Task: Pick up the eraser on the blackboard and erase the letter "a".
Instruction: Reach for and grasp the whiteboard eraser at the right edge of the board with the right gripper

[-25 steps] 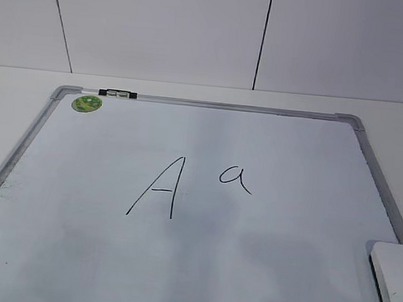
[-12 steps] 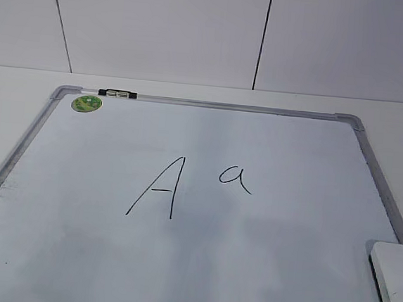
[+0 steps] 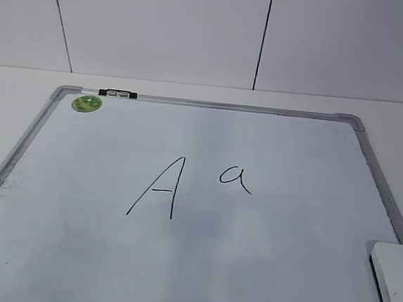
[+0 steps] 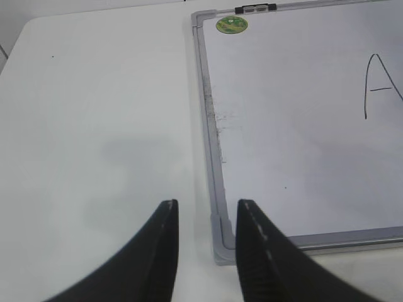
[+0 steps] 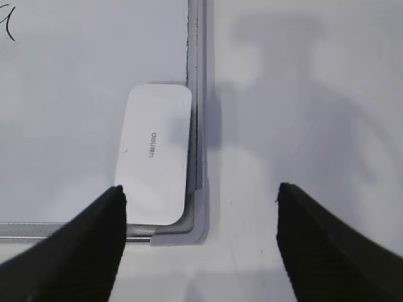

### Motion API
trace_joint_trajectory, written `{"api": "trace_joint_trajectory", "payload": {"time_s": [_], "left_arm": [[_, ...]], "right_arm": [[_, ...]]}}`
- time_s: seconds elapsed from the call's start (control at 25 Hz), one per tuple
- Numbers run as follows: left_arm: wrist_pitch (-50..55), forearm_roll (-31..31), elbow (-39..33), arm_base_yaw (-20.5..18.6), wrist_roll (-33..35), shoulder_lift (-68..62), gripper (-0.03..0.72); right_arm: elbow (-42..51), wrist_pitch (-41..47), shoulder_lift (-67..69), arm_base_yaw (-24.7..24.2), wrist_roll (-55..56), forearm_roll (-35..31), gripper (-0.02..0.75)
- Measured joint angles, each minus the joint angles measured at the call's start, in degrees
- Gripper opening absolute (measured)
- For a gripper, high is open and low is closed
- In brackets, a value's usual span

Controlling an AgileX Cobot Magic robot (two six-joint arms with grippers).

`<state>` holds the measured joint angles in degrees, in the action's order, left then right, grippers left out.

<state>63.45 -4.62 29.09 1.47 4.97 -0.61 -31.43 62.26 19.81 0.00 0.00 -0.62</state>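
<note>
The blackboard (image 3: 249,254) is a white board with a silver-grey frame, lying flat on the table. The letter "a" (image 3: 235,178) is written in black beside a taller capital "A" (image 3: 159,187). The eraser (image 3: 395,281) lies in the board's near right corner, also in the right wrist view (image 5: 154,153). My right gripper (image 5: 200,192) is open wide above that corner, the eraser just ahead and left of its middle. My left gripper (image 4: 207,206) is open and empty above the board's near left corner (image 4: 220,242).
A green round sticker (image 3: 87,103) and a small black clip (image 3: 117,94) sit at the board's far left corner. White table surface (image 4: 94,126) lies left of the board and also right of it (image 5: 302,113). A white panelled wall (image 3: 198,30) stands behind.
The eraser sits in the same place in the exterior view as a second ago; nothing has visibly moved.
</note>
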Motion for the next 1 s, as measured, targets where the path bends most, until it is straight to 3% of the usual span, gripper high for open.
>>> {"api": "trace_joint_trajectory", "payload": {"time_s": [0.52, 1.0], "left_arm": [[0.0, 0.0, 0.0, 0.0, 0.0, 0.0, 0.236], [0.0, 0.0, 0.0, 0.1, 0.0, 0.0, 0.239]], "right_arm": [[0.0, -8.8, 8.2, 1.1, 0.4, 1.2, 0.592], [0.0, -7.0, 16.6, 5.2, 2.9, -0.9, 0.592]]}}
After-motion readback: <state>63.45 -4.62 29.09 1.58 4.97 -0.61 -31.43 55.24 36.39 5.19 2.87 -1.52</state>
